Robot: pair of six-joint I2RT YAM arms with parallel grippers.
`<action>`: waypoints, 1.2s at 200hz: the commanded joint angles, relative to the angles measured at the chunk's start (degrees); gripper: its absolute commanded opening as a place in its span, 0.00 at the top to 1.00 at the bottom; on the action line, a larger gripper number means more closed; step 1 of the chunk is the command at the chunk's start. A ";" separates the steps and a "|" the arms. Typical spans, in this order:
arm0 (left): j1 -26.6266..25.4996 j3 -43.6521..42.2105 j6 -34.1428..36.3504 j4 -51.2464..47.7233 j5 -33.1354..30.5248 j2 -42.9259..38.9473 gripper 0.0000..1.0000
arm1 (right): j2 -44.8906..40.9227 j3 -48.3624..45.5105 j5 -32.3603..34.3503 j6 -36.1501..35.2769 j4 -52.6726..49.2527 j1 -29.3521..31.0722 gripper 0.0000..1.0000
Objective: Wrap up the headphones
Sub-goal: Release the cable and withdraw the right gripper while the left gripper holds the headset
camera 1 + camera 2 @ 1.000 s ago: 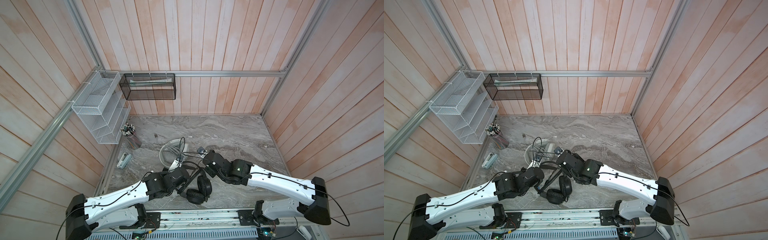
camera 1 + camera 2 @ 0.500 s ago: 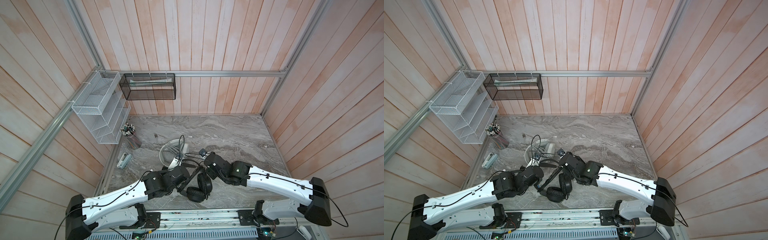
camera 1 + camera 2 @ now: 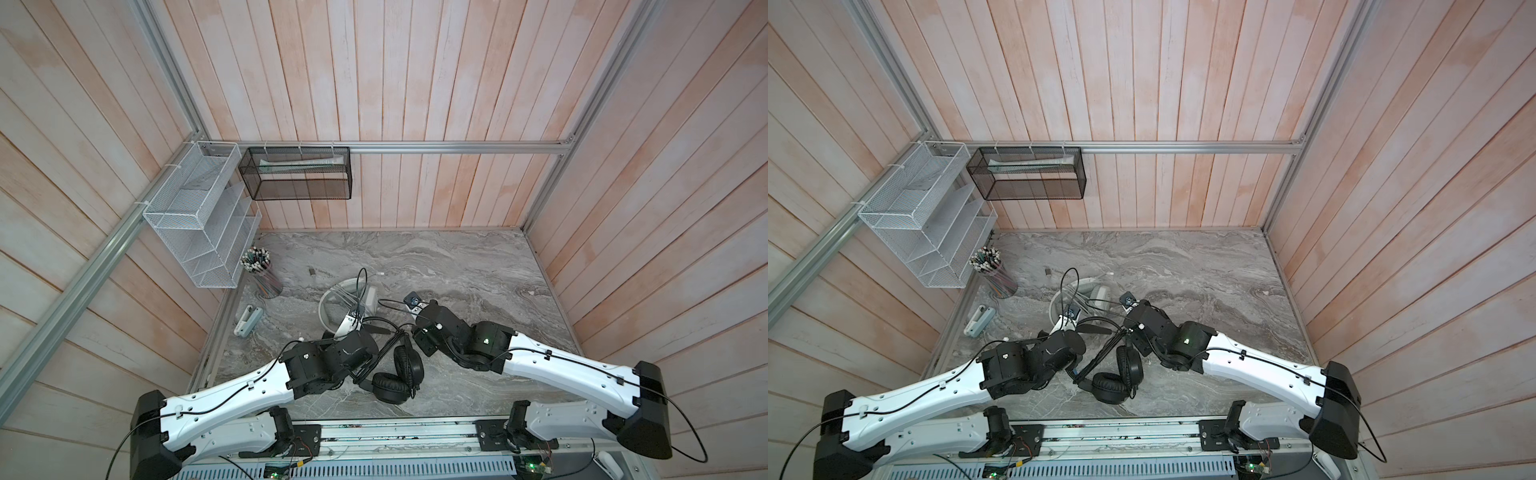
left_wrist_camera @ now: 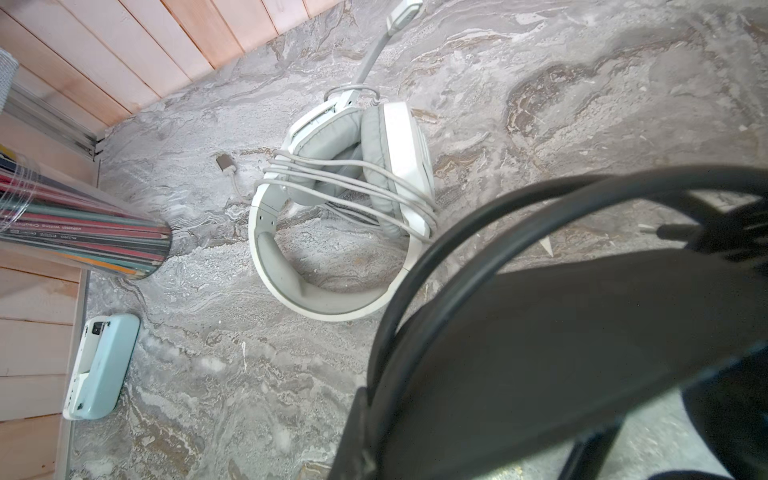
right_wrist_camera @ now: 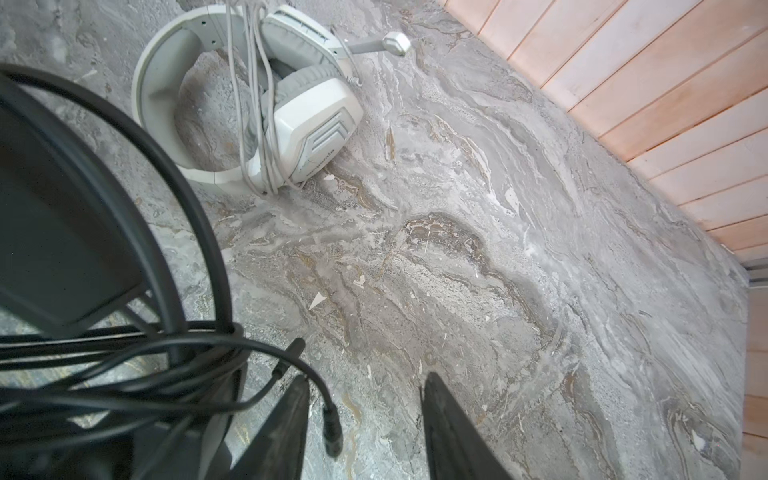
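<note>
Now, right tool (image 5: 365,376) half spread and empty, left tool (image 3: 358,370) seemingly clamped on black headset (image 3: 390,384)

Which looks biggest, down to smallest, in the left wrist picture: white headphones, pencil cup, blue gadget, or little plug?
1. white headphones
2. pencil cup, cut off at the edge, so unsure
3. blue gadget
4. little plug

We find the tabletop (image 3: 478,274) bare and open across its right side and back, while the left is cluttered by the white headset (image 3: 370,297), pencil cup (image 3: 266,282) and pale case (image 3: 248,321), and the black headset (image 3: 390,388) with its looping cable (image 5: 332,430) blocks the front middle.
</note>
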 commanded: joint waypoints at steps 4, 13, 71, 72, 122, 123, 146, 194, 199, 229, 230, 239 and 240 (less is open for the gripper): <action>-0.11 3.79 -2.85 1.29 -1.48 -0.75 1.00 | -2.57 1.23 2.14 1.21 -0.46 -0.90 0.45; -0.11 4.08 -3.05 1.09 -1.48 -0.65 1.00 | -3.76 1.30 2.55 1.31 -0.06 -1.51 0.40; -0.11 8.88 -6.11 -1.43 0.15 1.09 1.00 | -13.44 0.16 8.42 7.04 3.06 -11.10 0.02; -0.11 9.08 -6.21 -1.50 0.26 1.11 1.00 | -13.71 0.02 8.74 7.17 3.21 -11.34 0.02; -0.19 19.94 -9.94 -6.05 2.88 7.78 1.00 | -27.25 -5.64 19.88 14.22 8.27 -18.15 0.01; -0.15 20.11 -10.01 -6.09 2.90 7.92 1.00 | -27.51 -5.74 20.06 14.33 8.36 -18.12 0.01; -0.11 24.18 -10.83 -6.66 2.98 11.72 1.00 | -31.98 -7.54 24.21 15.59 9.10 -18.27 0.01; 0.31 30.91 -5.03 -2.68 4.68 20.89 1.00 | -36.78 -10.04 27.29 15.39 10.19 -18.41 0.01; 0.54 31.63 -4.32 -2.24 5.13 21.92 1.00 | -37.08 -10.26 27.36 15.33 10.29 -18.46 0.01; 2.82 33.72 -0.19 2.55 10.59 26.46 1.00 | -38.98 -11.97 26.74 15.30 11.02 -18.37 0.01; 2.94 33.72 -0.04 2.78 10.84 26.53 1.00 | -39.04 -11.98 26.74 15.26 11.01 -18.41 0.01; 3.56 33.40 1.60 5.16 12.74 27.16 1.00 | -39.49 -12.55 26.77 15.17 11.01 -18.41 0.01; 3.62 33.34 1.78 5.45 12.97 27.19 1.00 | -39.52 -12.58 26.75 15.15 11.01 -18.43 0.01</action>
